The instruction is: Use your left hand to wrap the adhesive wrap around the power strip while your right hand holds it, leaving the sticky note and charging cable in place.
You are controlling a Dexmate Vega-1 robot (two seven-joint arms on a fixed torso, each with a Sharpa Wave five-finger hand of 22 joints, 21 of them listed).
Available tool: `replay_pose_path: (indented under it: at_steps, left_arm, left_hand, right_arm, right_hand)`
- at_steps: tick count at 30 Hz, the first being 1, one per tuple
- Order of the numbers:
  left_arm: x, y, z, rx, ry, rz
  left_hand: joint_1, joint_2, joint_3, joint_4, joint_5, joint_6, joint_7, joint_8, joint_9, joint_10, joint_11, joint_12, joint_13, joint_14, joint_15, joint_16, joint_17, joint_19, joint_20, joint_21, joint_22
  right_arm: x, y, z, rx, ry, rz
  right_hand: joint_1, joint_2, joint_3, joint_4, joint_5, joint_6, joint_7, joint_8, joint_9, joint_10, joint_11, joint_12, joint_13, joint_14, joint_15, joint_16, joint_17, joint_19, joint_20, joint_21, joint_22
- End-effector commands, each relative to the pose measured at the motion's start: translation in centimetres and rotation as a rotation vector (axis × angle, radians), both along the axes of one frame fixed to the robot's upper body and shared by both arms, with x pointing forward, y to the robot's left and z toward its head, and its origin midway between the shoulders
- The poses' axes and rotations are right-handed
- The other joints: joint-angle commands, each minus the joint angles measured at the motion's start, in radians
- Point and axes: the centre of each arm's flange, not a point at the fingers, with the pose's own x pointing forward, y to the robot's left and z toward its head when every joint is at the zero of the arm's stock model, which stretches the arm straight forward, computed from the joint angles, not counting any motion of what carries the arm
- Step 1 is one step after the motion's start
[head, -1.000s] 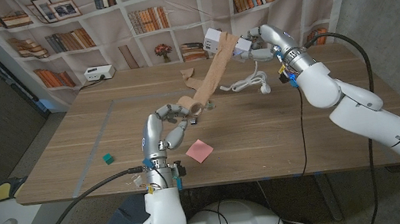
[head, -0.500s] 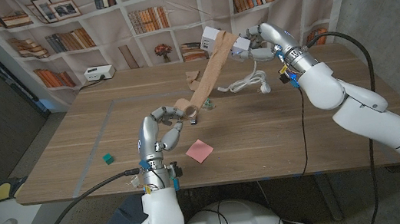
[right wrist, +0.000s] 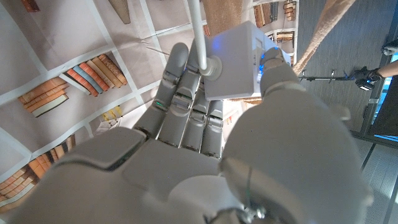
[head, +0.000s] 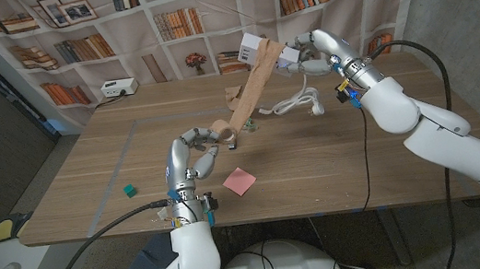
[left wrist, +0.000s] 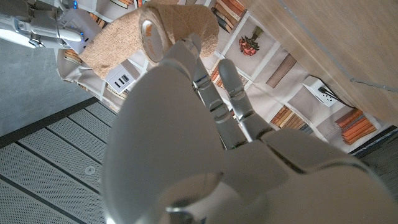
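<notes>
Nearest, at the table's point(head: 87, 173) front edge: left hand point(head: 198, 154) raised well above the wood, fingers curled around the roll of adhesive wrap point(head: 225, 134), gripping it. Same grasp seen in the left wrist view, left hand point(left wrist: 186, 118) with fingertips against the tan roll point(left wrist: 163, 31) and its hollow core facing the camera. Just beside that hand, toward the near edge, a pink sticky note point(head: 239, 181) lying flat on the wood. Further to the robot's left, well apart, a small green cube point(head: 127, 190).

Beyond, a tan band of wrap stretched taut from the roll, climbing diagonally over the middle of the table to the power strip point(head: 256, 50). Under that band, on the wood, a white charging cable point(head: 296, 102) in loose loops with its plug end lying nearby.

Farther back, above the table's far edge, right hand point(head: 303, 50) held high, clasping the white power strip with the wrap's end stuck to it. Confirmed in the right wrist view: right hand point(right wrist: 205, 118) with fingers behind the white block point(right wrist: 239, 59), thumb on its other side, a white cord leaving the block, tan band passing behind.

Farthest, a white device point(head: 119, 88) at the table's back corner before a bookshelf backdrop point(head: 79, 44).
</notes>
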Motion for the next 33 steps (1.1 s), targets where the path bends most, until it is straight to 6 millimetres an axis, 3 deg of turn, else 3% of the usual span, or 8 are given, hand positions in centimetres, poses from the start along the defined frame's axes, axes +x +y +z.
replay_pose_path:
  at_steps: [1,19,33]
  left_arm:
    - [1.4,0.5,0.3,-0.015,0.024,-0.001]
    - [2.9,1.7,2.1,-0.027,0.001,0.038]
    - [4.3,2.5,1.3,-0.018,0.053,0.074]
  left_hand:
    - [0.001,-0.009,-0.005,0.001,0.007,0.010,-0.001,-0.001,0.000,0.006,-0.001,0.000,0.002,-0.002,0.001,0.007,0.003,-0.004,-0.002,0.005,0.004]
    - [-0.001,-0.009,-0.004,0.001,0.011,0.020,0.001,-0.003,-0.008,0.011,0.006,-0.002,-0.006,0.002,0.001,0.006,-0.002,-0.004,0.001,0.006,0.003]
    - [-0.001,-0.010,-0.005,0.001,0.015,0.020,0.001,-0.004,-0.007,0.013,0.007,-0.003,-0.008,0.003,0.003,0.007,-0.003,-0.005,0.003,0.006,0.003]
  right_arm:
    - [-1.9,0.6,-0.3,-0.016,0.000,0.081]
    - [-2.7,1.2,-1.2,-0.057,0.046,0.151]
    - [-3.6,0.9,-1.5,-0.066,0.069,0.197]
  right_hand:
    - [0.130,0.136,0.062,0.006,0.007,0.097,-0.088,0.004,0.003,0.135,-0.126,0.004,0.126,0.097,-0.129,-0.001,0.005,0.000,-0.082,-0.005,0.002]
    - [0.129,0.138,0.063,0.006,0.008,0.095,-0.088,0.003,0.004,0.135,-0.128,0.002,0.126,0.096,-0.129,-0.002,0.006,-0.003,-0.081,-0.007,0.002]
    - [0.128,0.137,0.063,0.006,0.008,0.095,-0.087,0.003,0.004,0.136,-0.128,0.002,0.128,0.094,-0.129,-0.003,0.008,-0.002,-0.082,-0.007,0.002]
